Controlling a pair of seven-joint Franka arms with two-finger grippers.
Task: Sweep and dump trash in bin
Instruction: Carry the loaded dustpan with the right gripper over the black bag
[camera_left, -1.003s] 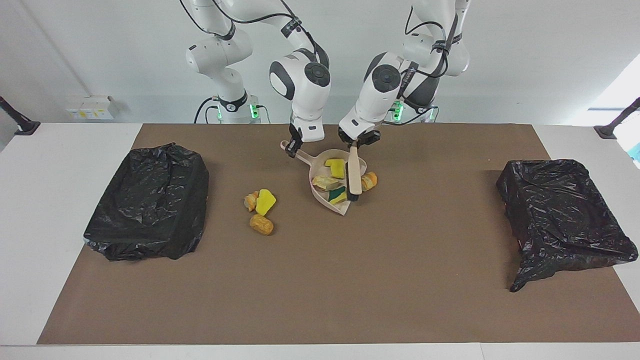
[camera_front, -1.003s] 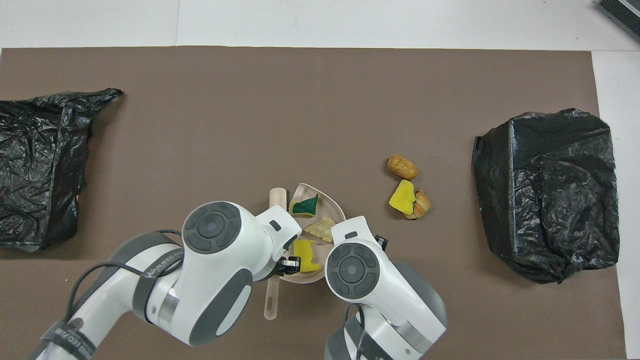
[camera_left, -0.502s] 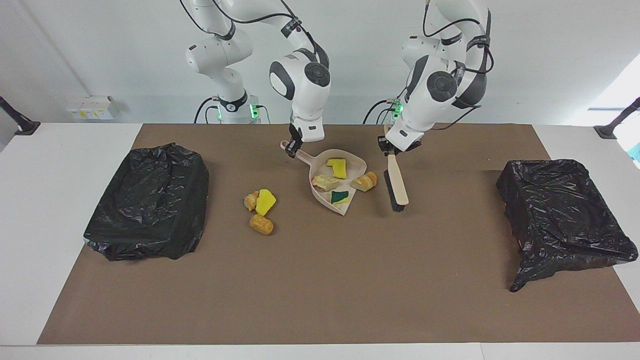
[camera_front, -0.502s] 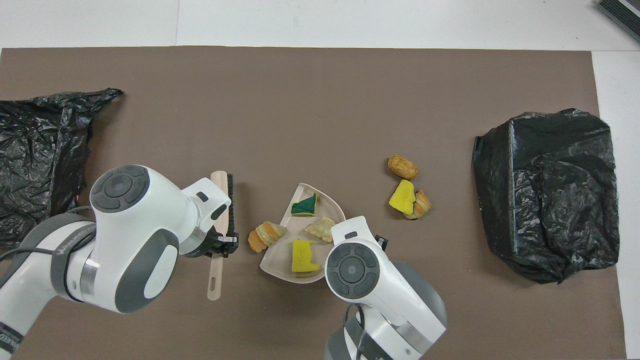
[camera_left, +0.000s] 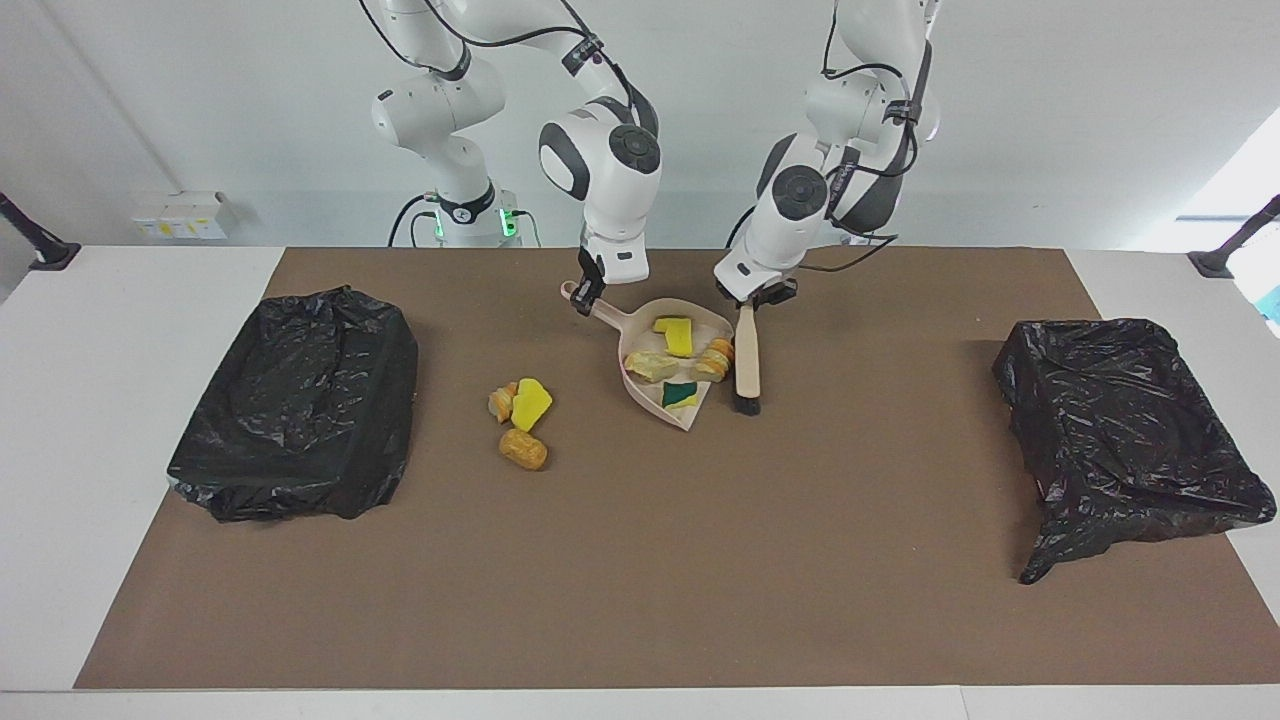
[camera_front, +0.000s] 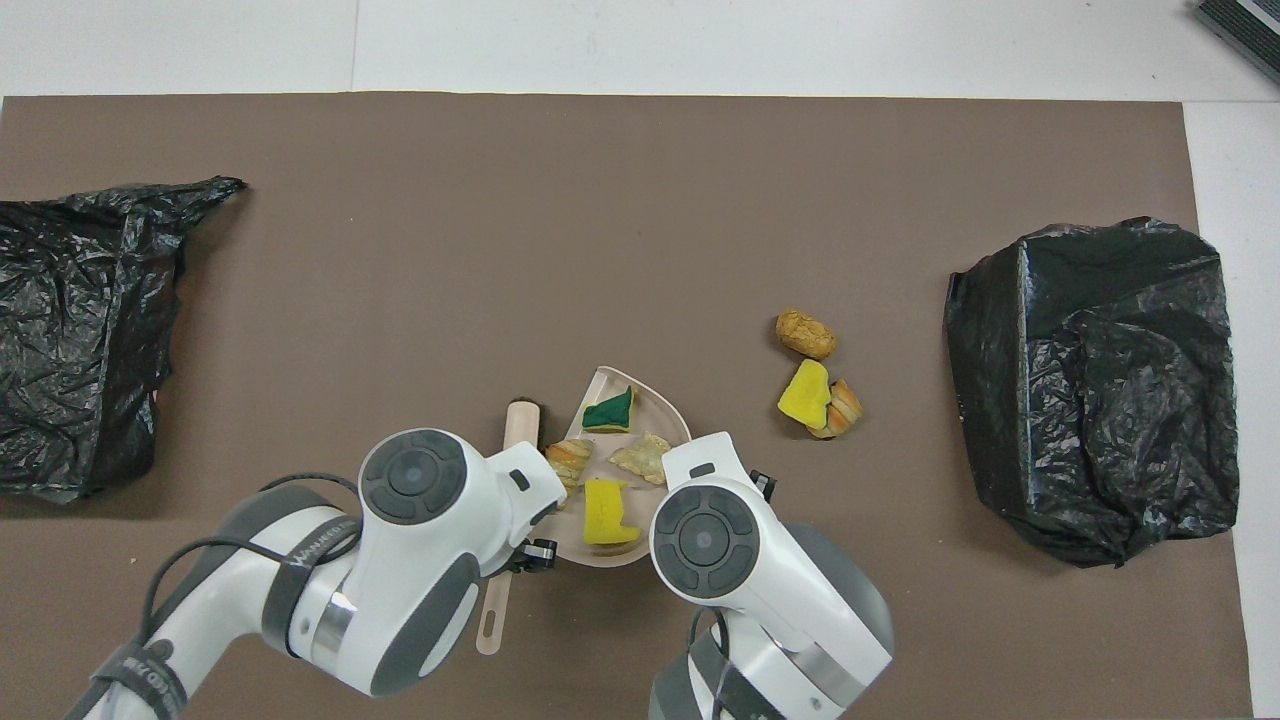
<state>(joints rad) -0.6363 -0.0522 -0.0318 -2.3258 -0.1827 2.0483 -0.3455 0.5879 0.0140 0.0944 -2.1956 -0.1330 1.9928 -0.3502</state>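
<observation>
The right claw is closed on the handle of the beige dustpan, which lies near the middle of the surface's robot-side edge. In the pan lie four bits of trash (yellow, cream, green-faced, and an orange-tan one at its rim). The left claw grips the brush by its handle, seemingly clamped shut; its bristles are just beside the pan. Three more lumps sit on the brown mat toward the right arm's end, short of the black bin. Another bin sits at the left arm's end.
</observation>
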